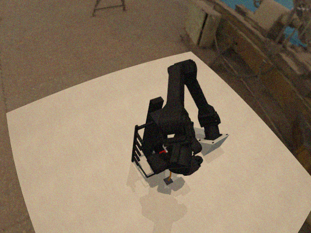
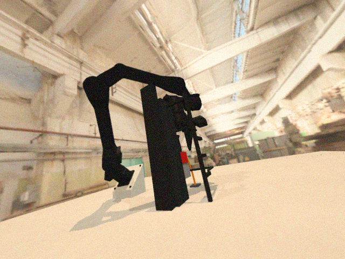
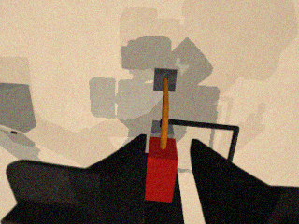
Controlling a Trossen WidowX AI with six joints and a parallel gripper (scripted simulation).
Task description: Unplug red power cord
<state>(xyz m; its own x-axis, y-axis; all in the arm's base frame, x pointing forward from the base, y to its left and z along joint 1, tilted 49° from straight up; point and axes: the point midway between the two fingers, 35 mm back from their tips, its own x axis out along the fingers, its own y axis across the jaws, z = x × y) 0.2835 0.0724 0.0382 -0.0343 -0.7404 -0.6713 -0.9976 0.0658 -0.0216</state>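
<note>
The red plug (image 1: pixel 162 151) (image 2: pixel 183 157) (image 3: pixel 161 177) sits on a grey block, perhaps the power strip (image 2: pixel 186 170) (image 3: pixel 163 127), mostly hidden by the plug and black parts. An orange cord (image 1: pixel 170 174) (image 2: pixel 191 171) (image 3: pixel 164 109) runs from the plug to a small dark square plate (image 1: pixel 167 180) (image 2: pixel 195 185) (image 3: pixel 159 86) on the table. My gripper (image 3: pixel 168 142) is partly open. In the wrist view the plug shows between its fingers, nearer the left one; in the exterior view a fingertip is above the plug. The arm hides the fingers in the top view.
A tall black block (image 1: pixel 156 101) (image 2: pixel 164 167) stands close beside the plug. A thin black frame with several pegs (image 1: pixel 134 145) (image 2: pixel 200 156) (image 3: pixel 206 124) stands next to it and reaches near the cord. The arm's white base (image 1: pixel 213 146) (image 2: pixel 129 189) is on the other side.
</note>
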